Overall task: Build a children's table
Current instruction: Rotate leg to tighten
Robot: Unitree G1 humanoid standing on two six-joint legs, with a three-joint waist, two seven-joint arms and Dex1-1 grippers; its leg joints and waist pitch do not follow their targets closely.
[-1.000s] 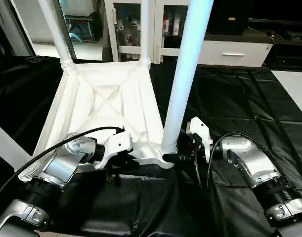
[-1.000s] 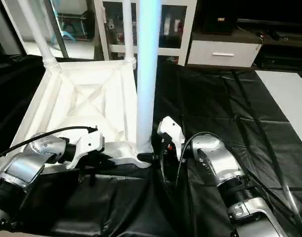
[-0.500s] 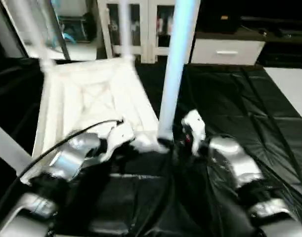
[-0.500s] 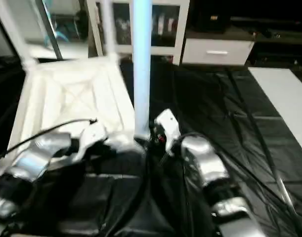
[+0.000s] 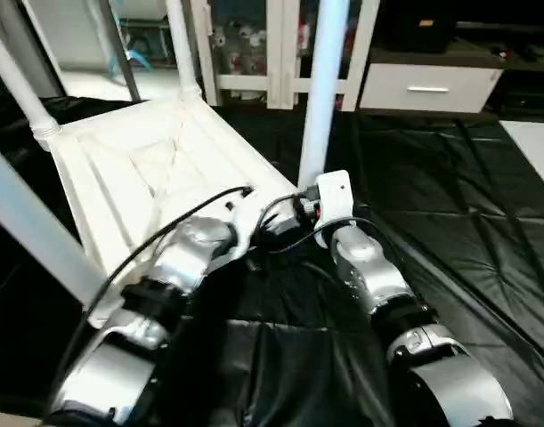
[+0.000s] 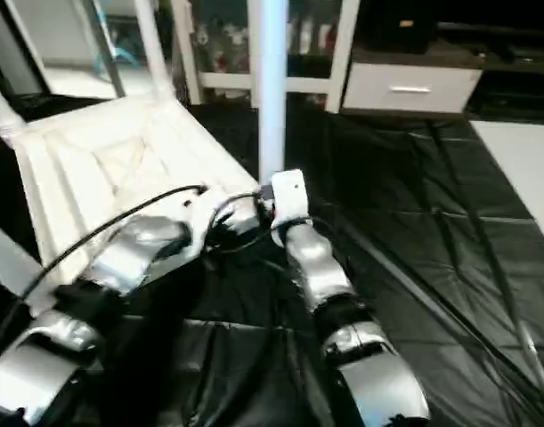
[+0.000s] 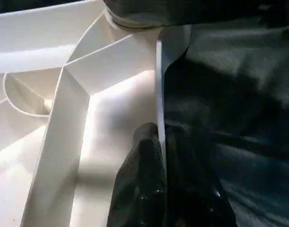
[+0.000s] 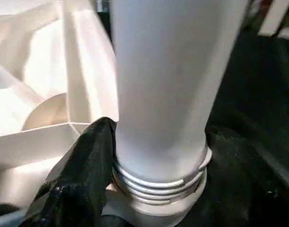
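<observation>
Though seating can't be confirmed from here, progress: looks late; all four legs stand in corner sockets of the upturned tabletop (image 5: 120, 169).
left to do: check the near-right leg (image 5: 323, 89) is home (its ribbed collar (image 8: 158, 182) shows above the socket, so it may not be fully down), then flip the table onto its feet.
count: 1 tabletop, 4 legs, 2 grippers.
left gripper (image 7: 161, 142): nearest, clamped on the tabletop's near rim, one black finger inside the wall and one outside, steadying it.
right gripper (image 5: 305, 210): just beside the left one, at the base of the near-right leg; grip state, cannot tell.
near-left leg (image 5: 31, 222): in the near left corner, rising past the left forearm.
tabletop location: ribbed underside up, lying flat on the black-draped work table (image 5: 450, 222), skewed so the near-left corner is nearest the robot.
far-left leg (image 5: 18, 84): upright in its socket.
far-right leg (image 5: 181, 44): upright in its socket at the rear corner.
background: white drawer cabinet (image 5: 432, 84) well behind the work table.
</observation>
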